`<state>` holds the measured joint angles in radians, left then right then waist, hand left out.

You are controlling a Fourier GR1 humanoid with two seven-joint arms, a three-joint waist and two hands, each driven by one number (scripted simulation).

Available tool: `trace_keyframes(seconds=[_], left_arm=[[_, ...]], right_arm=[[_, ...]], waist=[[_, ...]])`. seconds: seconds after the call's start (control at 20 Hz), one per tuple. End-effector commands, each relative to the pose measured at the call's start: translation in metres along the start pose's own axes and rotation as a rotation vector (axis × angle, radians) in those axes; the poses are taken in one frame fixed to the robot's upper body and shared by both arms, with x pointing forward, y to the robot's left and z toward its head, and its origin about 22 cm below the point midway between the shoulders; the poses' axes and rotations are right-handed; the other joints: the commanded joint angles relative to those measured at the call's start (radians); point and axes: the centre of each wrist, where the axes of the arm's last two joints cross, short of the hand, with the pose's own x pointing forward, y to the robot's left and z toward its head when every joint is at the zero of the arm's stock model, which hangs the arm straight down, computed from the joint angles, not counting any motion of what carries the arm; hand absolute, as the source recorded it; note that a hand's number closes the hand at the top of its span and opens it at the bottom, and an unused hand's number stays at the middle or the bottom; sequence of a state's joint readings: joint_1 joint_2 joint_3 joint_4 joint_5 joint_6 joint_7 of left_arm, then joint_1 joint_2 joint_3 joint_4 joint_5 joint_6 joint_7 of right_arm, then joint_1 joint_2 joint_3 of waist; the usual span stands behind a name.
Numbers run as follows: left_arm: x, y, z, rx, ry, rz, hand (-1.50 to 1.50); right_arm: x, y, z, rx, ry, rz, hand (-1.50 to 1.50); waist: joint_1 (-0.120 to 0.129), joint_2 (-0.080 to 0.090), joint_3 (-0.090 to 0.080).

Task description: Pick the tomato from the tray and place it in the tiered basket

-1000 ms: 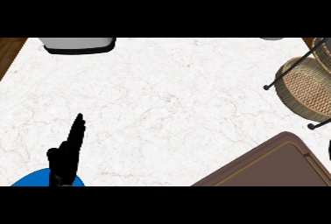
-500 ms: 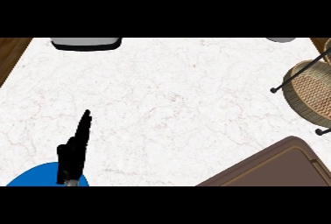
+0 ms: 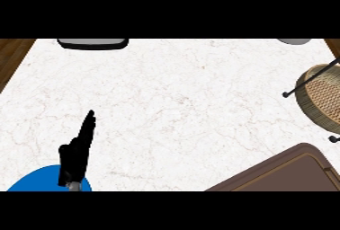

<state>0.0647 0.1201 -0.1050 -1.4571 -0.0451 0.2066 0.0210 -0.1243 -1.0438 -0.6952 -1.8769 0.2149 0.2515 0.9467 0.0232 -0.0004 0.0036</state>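
Observation:
My left hand stands at the lower left of the head view, fingers straight and pointing up, holding nothing. The brown tray shows only as a corner at the lower right, and no tomato is visible on that part. The tiered basket, woven with a black wire frame, is cut off by the right edge. My right hand does not show.
A blue round object lies under my left wrist at the bottom left. A dark-rimmed grey item sits at the counter's far edge, and a pale round item at the far right. Wooden floor borders the counter's left side.
Everything has shifted right in the view: the basket slid further toward the right edge, and the far grey item moved toward the middle top. My left hand keeps its open pose.

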Motion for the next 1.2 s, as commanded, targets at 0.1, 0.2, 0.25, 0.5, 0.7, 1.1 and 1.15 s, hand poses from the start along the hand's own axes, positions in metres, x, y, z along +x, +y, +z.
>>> trace_keyframes(seconds=[0.1,0.2,0.25,0.5,0.7,1.1,1.15], left_arm=[[-0.019,0.006,0.006,-0.001,0.084,-0.005,0.0],[-0.015,-0.009,0.016,-0.01,0.073,0.002,0.0],[-0.01,0.001,0.01,-0.027,0.067,-0.003,0.0],[-0.014,0.003,-0.009,-0.022,0.067,-0.014,0.0],[-0.019,-0.013,0.007,-0.018,0.074,-0.002,0.0],[-0.011,-0.018,0.006,-0.012,0.076,0.009,0.0],[-0.024,-0.008,0.009,-0.012,0.088,-0.014,0.0]], right_arm=[[0.007,0.02,-0.039,0.067,0.01,0.009,1.5],[-0.005,0.04,-0.049,0.087,-0.015,0.027,1.5],[0.012,0.054,-0.044,0.092,-0.016,0.053,1.5],[0.022,0.083,-0.07,0.095,0.007,0.076,1.5],[-0.009,0.123,-0.085,0.11,0.061,0.081,1.5],[-0.006,0.176,-0.092,0.193,0.146,-0.191,1.5],[0.002,0.174,-0.086,0.209,0.133,-0.251,-1.5]], waist=[[0.001,0.006,-0.004],[-0.002,0.004,-0.003],[0.007,0.006,-0.004],[0.013,0.011,-0.004],[0.003,0.008,-0.003],[0.003,0.007,-0.002],[-0.009,0.003,-0.003]])
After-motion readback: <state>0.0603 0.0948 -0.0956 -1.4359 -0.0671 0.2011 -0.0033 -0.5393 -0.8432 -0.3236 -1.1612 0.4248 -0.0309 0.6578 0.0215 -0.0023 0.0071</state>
